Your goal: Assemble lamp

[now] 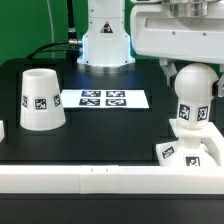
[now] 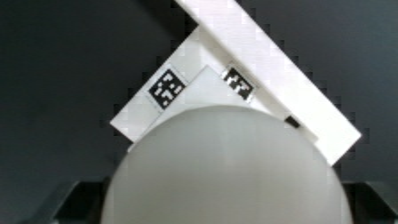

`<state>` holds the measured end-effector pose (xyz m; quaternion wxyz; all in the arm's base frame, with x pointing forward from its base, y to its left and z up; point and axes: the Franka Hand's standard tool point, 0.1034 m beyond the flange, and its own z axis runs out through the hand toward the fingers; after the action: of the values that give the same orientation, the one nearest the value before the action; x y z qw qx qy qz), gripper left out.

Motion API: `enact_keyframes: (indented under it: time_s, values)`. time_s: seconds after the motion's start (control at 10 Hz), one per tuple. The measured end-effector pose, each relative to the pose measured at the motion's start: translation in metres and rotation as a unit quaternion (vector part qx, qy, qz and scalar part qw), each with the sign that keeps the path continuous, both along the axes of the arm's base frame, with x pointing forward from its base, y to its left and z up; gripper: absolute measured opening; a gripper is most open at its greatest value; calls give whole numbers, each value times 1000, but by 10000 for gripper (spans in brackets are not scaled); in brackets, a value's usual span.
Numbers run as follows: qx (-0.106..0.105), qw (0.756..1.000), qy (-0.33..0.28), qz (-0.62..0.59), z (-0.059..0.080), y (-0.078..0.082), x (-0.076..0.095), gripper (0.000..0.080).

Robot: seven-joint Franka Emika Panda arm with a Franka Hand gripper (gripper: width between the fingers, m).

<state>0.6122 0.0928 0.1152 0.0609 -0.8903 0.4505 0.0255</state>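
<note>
The claw is on the exterior view's right and comes down from above onto the bulb. In the wrist view the round top of the bulb fills the lower middle of the picture, and one dark finger shows on each side of it, close against the white plastic. The claw therefore seems to be pinching the bulb at its widest part, though the contact itself is partly hidden.

The bulb stands almost upright, with the round end up and the neck down. A square tag is on its neck. Directly under it lies the base, flat on the black surface, and two tags show on its near sides. The neck reaches down to the top of the base, but I cannot tell if it sits inside the base or only touches it. In the wrist view the base shows beyond the bulb with one side against a long white rail.

In the exterior view the rail runs along the front edge of the surface, just beside the base.

The shade stands on the exterior view's left, well apart from the bulb and the base. Its wide opening is down and a tag faces the camera. Between the shade and the bulb, further back, lies the marker board, flat on the surface.
</note>
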Motion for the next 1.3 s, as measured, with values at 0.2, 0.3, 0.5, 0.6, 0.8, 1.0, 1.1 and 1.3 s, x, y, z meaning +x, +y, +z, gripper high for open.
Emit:
enact_keyframes:
  time_s: [0.2,0.3,0.5,0.6,0.8,1.0,1.1,1.3]
  values:
    - [1,1000,4,-29,0,2,0,637]
    - [1,1000,4,-27,0,2,0,637]
    - [-1,999,-5,41,0,1,-1,686]
    - [-1,998,-9,64,0,1,0,697]
    - [-6,982,-25,188,2,2,1,699]
    - [-6,969,-32,243,2,2,0,699]
    - [-7,960,-36,277,1,2,0,699]
    - [-7,941,-43,337,1,1,0,699]
